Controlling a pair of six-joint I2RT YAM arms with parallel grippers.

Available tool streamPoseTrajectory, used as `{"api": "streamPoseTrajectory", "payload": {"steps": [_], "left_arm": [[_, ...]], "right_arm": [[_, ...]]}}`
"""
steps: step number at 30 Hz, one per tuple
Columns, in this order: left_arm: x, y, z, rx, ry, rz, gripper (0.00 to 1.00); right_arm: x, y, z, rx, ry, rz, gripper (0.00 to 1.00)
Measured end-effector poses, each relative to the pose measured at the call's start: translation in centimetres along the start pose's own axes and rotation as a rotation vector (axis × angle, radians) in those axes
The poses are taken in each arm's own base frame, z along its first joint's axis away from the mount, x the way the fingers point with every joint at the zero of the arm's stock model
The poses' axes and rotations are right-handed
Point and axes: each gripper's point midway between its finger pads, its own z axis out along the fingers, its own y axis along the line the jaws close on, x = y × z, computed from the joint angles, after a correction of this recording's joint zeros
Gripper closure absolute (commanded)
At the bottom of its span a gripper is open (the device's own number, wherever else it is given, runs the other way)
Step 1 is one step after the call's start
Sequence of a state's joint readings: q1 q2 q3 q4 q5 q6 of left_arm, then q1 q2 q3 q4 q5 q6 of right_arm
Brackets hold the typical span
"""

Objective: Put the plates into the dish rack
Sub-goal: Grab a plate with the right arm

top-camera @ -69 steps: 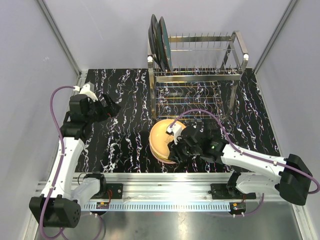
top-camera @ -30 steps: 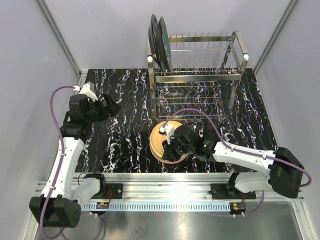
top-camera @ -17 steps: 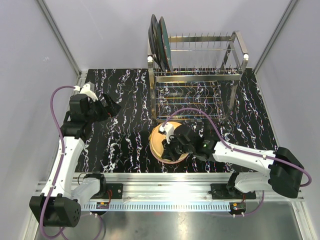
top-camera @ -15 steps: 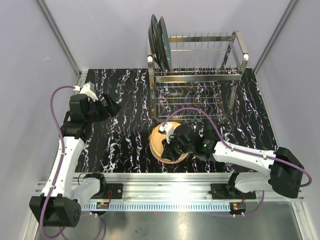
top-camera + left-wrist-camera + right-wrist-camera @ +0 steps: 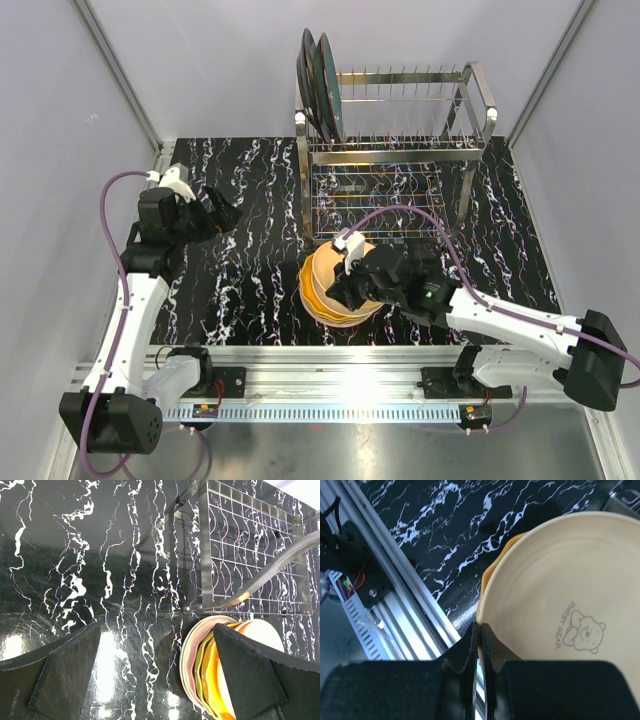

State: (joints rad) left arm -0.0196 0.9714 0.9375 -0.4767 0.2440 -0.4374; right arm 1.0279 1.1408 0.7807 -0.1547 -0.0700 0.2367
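A stack of plates (image 5: 318, 296) lies on the black marbled table, in front of the chrome dish rack (image 5: 400, 150). Three dark plates (image 5: 318, 85) stand upright at the rack's left end. My right gripper (image 5: 480, 635) is shut on the near rim of the top cream plate (image 5: 560, 580), which bears a bear print and tilts up off the orange plate (image 5: 492, 575) beneath it. In the top view the right gripper (image 5: 347, 289) sits over the stack. My left gripper (image 5: 222, 215) hovers open at the table's left, holding nothing. In the left wrist view the stack of plates (image 5: 200, 665) shows pink, green and orange rims.
The rack's lower wire shelf (image 5: 240, 555) sits just behind the stack. An aluminium rail (image 5: 405, 595) runs along the table's near edge, close below the right gripper. Grey walls enclose the table on three sides.
The right gripper has closed on the cream plate's rim and tipped it up off the stack, and the arm has drawn back to the right. The left arm has not moved.
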Motion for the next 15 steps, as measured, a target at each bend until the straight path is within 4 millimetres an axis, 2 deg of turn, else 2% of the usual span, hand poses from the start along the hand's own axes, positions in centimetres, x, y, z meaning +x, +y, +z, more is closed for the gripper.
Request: {"api": "streamPoseTrajectory", "payload": {"steps": [4, 11, 15], "left_arm": [[0.2, -0.2, 0.1, 0.018, 0.006, 0.001, 0.01], [1.2, -0.8, 0.3, 0.065, 0.037, -0.002, 0.01], [1.1, -1.8, 0.2, 0.124, 0.038, 0.002, 0.01]], "right_arm": [[-1.3, -0.6, -0.5, 0.045, -0.057, 0.016, 1.00], [-1.9, -0.9, -0.6, 0.067, -0.083, 0.028, 1.00], [-2.6, -0.7, -0.4, 0.060, -0.100, 0.029, 1.00]]}}
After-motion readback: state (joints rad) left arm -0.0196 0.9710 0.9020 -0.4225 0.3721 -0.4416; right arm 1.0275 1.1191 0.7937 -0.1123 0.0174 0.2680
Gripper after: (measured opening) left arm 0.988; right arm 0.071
